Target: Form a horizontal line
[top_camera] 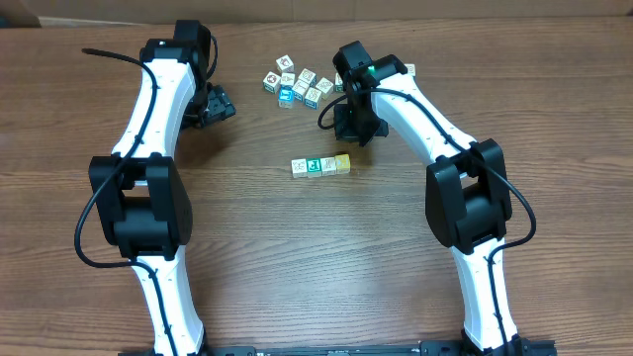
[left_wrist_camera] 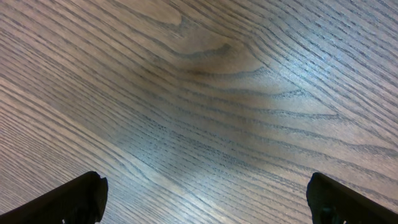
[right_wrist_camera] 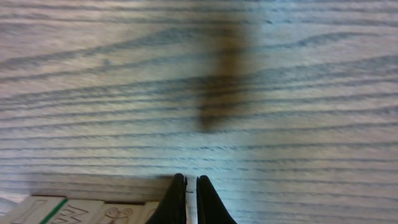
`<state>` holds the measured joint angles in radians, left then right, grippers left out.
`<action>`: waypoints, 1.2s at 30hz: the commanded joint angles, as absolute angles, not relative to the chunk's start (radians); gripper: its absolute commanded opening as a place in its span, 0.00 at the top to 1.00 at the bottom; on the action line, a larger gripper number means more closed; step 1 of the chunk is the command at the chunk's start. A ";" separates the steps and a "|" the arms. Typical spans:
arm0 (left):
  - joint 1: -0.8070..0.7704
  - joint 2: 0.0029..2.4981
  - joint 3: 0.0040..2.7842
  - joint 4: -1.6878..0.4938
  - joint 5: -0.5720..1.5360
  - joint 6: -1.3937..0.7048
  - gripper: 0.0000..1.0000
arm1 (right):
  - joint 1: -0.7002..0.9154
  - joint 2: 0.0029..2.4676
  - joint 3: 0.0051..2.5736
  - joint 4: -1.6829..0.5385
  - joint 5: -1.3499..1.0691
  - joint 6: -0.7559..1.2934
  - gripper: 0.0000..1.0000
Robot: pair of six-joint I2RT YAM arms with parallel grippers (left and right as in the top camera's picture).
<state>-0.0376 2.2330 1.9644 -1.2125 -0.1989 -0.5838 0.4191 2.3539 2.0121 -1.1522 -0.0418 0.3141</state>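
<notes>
The horizontal line (top_camera: 321, 165) is a short straight row of tiny picture cubes on the wood table, with white, teal-green and yellow faces. My right gripper (top_camera: 354, 129) hovers just behind its right end, shut with nothing held. In the right wrist view the row (right_wrist_camera: 81, 211) shows at the bottom left, beside the closed right gripper (right_wrist_camera: 191, 186). My left gripper (top_camera: 220, 104) rests far to the left, open. In the left wrist view the left gripper (left_wrist_camera: 205, 199) has its fingers (left_wrist_camera: 81, 199) spread wide over bare wood.
A loose cluster of similar tiny cubes (top_camera: 297, 84) lies at the back of the table, between the two arms. One more cube (top_camera: 407, 69) peeks out behind the right arm. A black cable (top_camera: 104, 54) runs along the back left.
</notes>
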 commanded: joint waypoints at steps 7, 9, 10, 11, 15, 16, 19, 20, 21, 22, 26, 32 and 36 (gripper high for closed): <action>-0.040 2.212 1.985 -1.214 -0.209 -0.579 0.00 | 0.438 2.315 2.015 -1.155 -0.096 0.318 0.96; -0.040 2.212 1.985 -1.214 -0.209 -0.579 0.00 | 0.443 2.315 2.015 -1.157 -0.096 0.318 0.96; -0.040 2.212 1.985 -1.214 -0.209 -0.580 0.00 | 0.444 2.315 2.015 -1.157 -0.096 0.318 0.96; -0.040 2.212 1.985 -1.214 -0.209 -0.579 0.00 | 0.446 2.315 2.015 -1.158 -0.096 0.318 0.96; -0.039 2.212 1.985 -1.214 -0.209 -0.579 0.00 | 0.452 2.315 2.015 -1.168 -0.096 0.318 0.96; -0.039 2.212 1.985 -1.214 -0.209 -0.580 0.00 | 0.452 2.315 2.015 -1.172 -0.096 0.318 0.96; -0.040 2.212 1.985 -1.214 -0.209 -0.580 0.00 | 0.452 2.315 2.015 -1.187 -0.095 0.318 0.96; -0.040 2.212 1.985 -1.214 -0.209 -0.580 0.00 | 0.452 2.315 2.015 -1.191 -0.096 0.318 0.96; -0.039 2.212 1.985 -1.214 -0.209 -0.580 0.00 | 0.452 2.315 2.015 -1.193 -0.096 0.318 0.96; -0.039 2.212 1.985 -1.215 -0.209 -0.580 0.00 | 0.452 2.315 2.015 -1.194 -0.096 0.318 0.96; -0.039 2.212 1.985 -1.214 -0.209 -0.579 0.00 | 0.452 2.315 2.015 -1.194 -0.096 0.318 0.96; -0.039 2.212 1.985 -1.214 -0.209 -0.579 0.00 | 0.452 2.315 2.015 -1.208 -0.096 0.318 0.96; -0.040 2.212 1.985 -1.214 -0.209 -0.580 0.00 | 0.452 2.315 2.015 -1.215 -0.096 0.318 0.96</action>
<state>-0.0376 2.2330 1.9644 -1.2125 -0.1989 -0.5838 0.4484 2.3539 2.0121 -1.2160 -0.0902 0.3141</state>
